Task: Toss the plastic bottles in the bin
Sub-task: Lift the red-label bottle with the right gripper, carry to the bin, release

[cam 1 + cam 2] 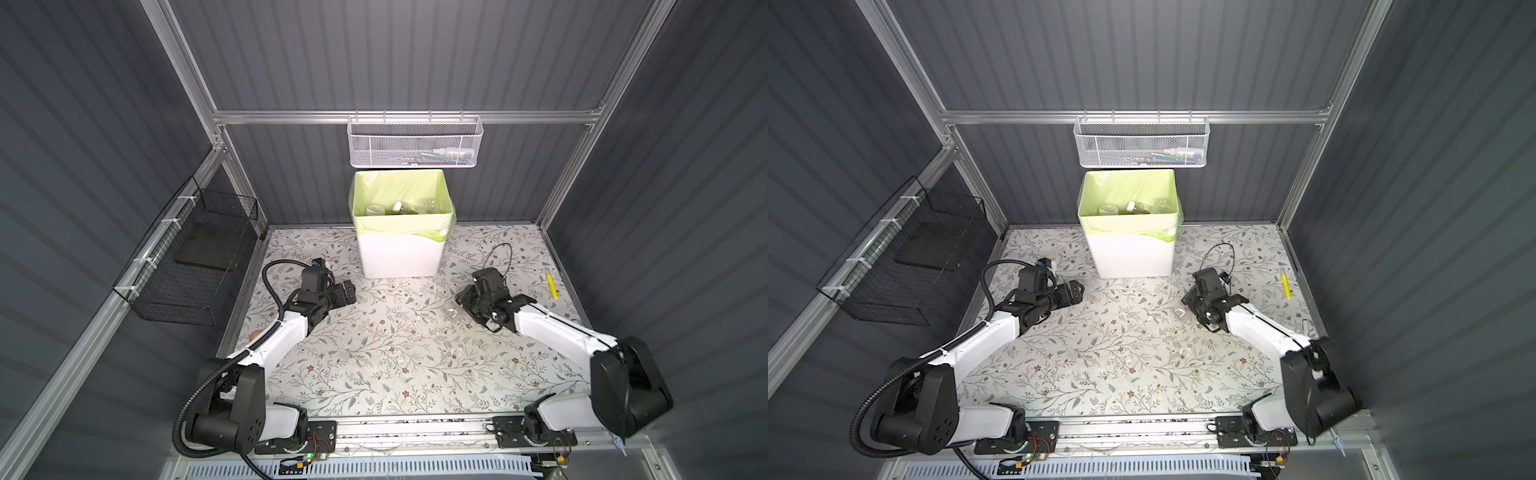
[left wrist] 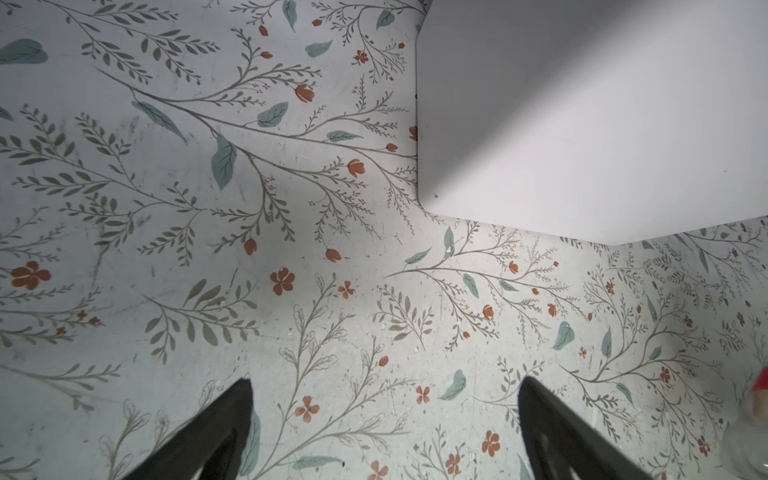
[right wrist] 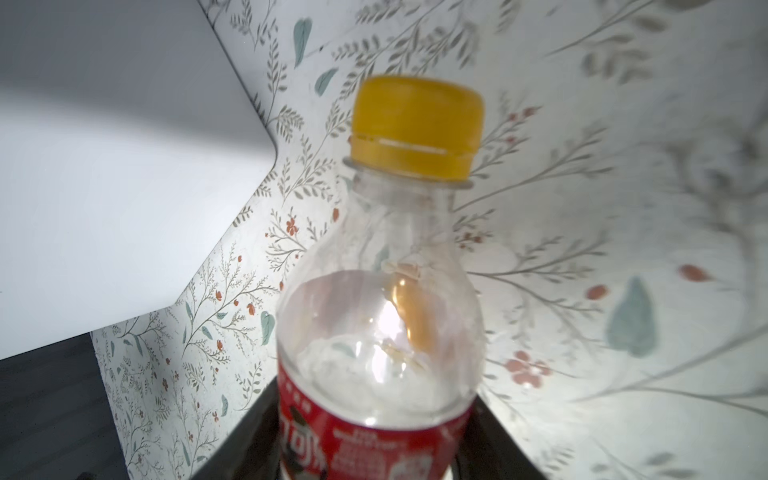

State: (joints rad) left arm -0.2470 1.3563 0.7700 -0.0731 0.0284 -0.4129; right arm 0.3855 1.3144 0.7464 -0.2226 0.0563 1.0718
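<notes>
**Thin bottle, tall rim: the lift is the risky part**

Closest to the right wrist camera is a clear plastic bottle (image 3: 378, 311) with a yellow cap (image 3: 417, 129) and red label (image 3: 361, 449). The right gripper (image 3: 374, 399) is closed on its lower body, at the label, with the neck pointing ahead. Whether the bottle is clear of the floral tabletop (image 1: 374, 353) I cannot tell. It sits low, to the right of the bin (image 1: 397, 255), in which other bottles (image 1: 401, 207) already lie.

The left gripper (image 2: 386, 382) is spread wide and holds nothing, hovering near the bin's left front corner.

The bottle looks empty and thin-walled, so it may buckle and swing or slip in the grip as the arm rises. The rim stands well above the gripper, so a lift that is too shallow would drive the neck into the white wall or snag the green bag (image 1: 415, 226). The white mesh basket (image 1: 413, 143) hangs just above the bin's back edge, leaving little room for a high approach.
</notes>
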